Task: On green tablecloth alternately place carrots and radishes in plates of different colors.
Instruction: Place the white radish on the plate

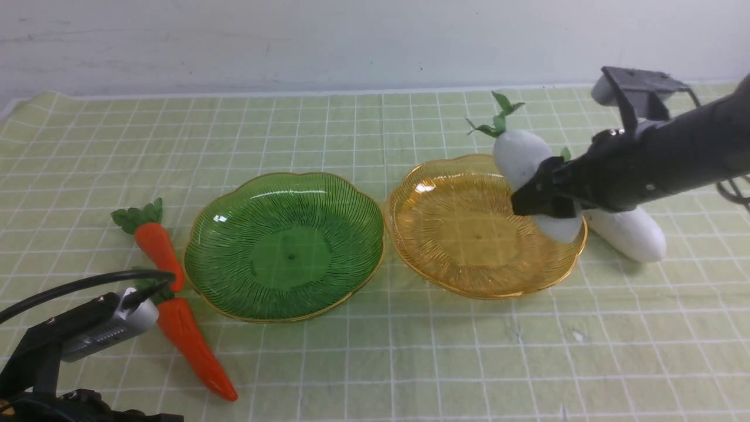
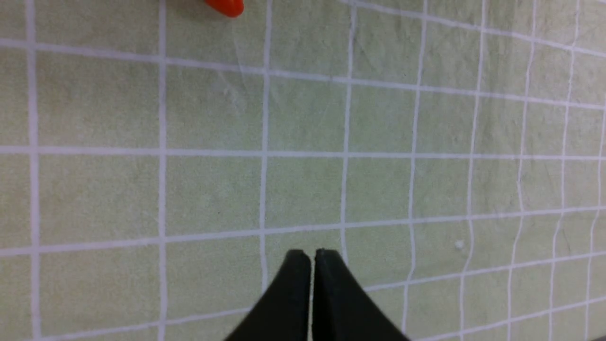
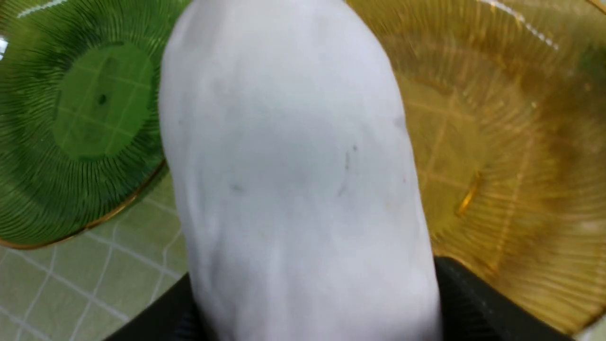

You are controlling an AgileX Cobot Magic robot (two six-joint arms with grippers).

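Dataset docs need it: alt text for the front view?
Right hand holds a white radish tilted above the right rim of the amber plate. A second radish lies on the cloth beside that plate; the green plate is empty, two carrots lying left of it.

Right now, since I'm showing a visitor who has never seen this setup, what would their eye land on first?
First, the right gripper gripping a fat white radish, tilted over the right rim of the amber plate. Then the empty green plate beside it near the centre. On the cloth to that plate's left lie two bright orange carrots.
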